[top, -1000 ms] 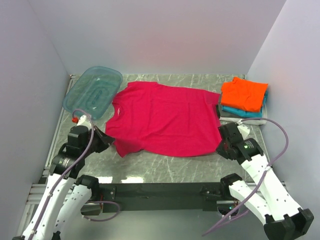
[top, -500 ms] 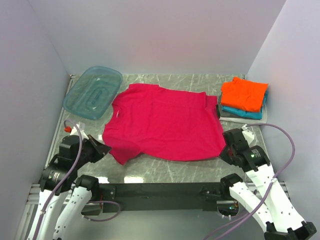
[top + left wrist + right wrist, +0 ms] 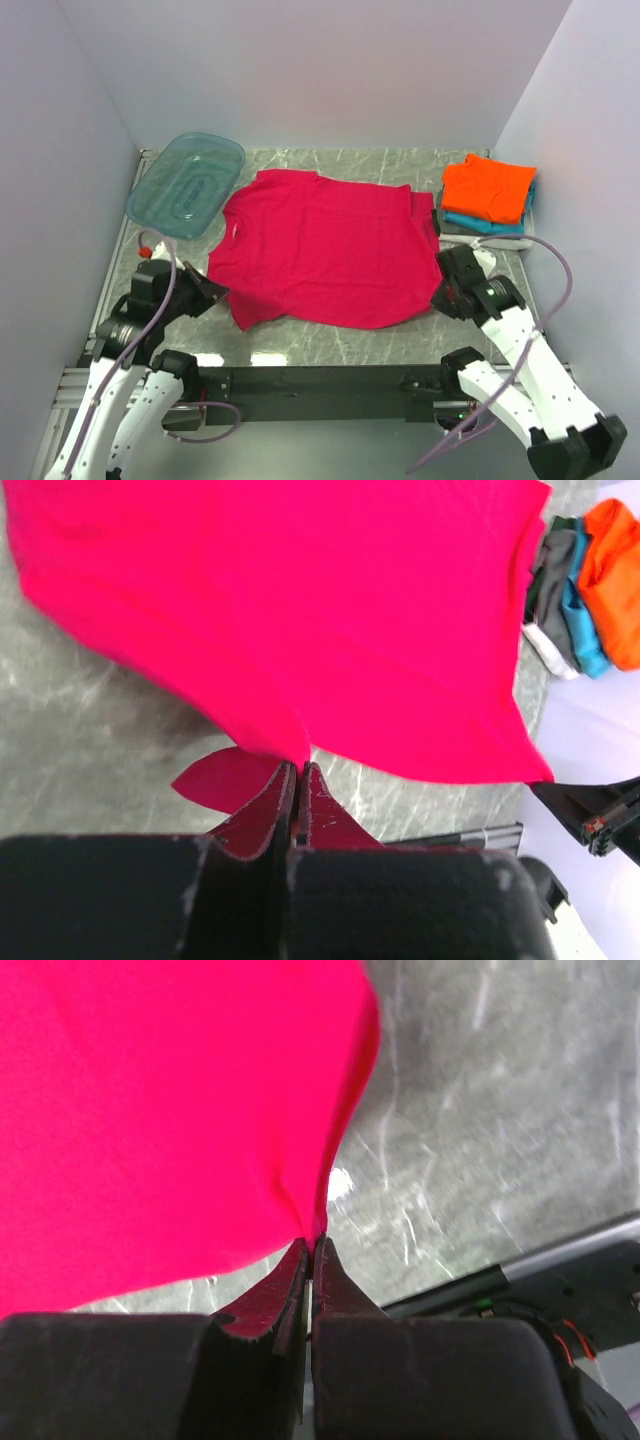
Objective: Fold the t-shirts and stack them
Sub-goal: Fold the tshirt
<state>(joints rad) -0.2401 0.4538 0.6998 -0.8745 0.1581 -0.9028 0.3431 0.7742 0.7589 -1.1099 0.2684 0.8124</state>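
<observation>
At the near edge, the left fingers (image 3: 262,816) and right fingers (image 3: 272,1302) are pinched tight, one on each near corner of the crimson shirt (image 3: 320,245), with the cloth tenting up into both grips. In the last second both arms drew back toward their bases, dragging the shirt with them, then eased forward again. The shirt now lies slightly closer to the robot than it did, spread flat across the middle of the tabletop (image 3: 330,345) with its collar to the left. The tug reads as a smoothing pull. The shirt looks ready for its first fold — likely the near edge carried over toward the far side. Beyond it, in the far right corner, the orange shirt (image 3: 487,188) sits folded on the teal shirt (image 3: 485,224), with the grey shirt (image 3: 500,238) underneath. At far left stands the tub (image 3: 187,183), just beside the collar. At least four shirts appear stacked — one is left to fold.
</observation>
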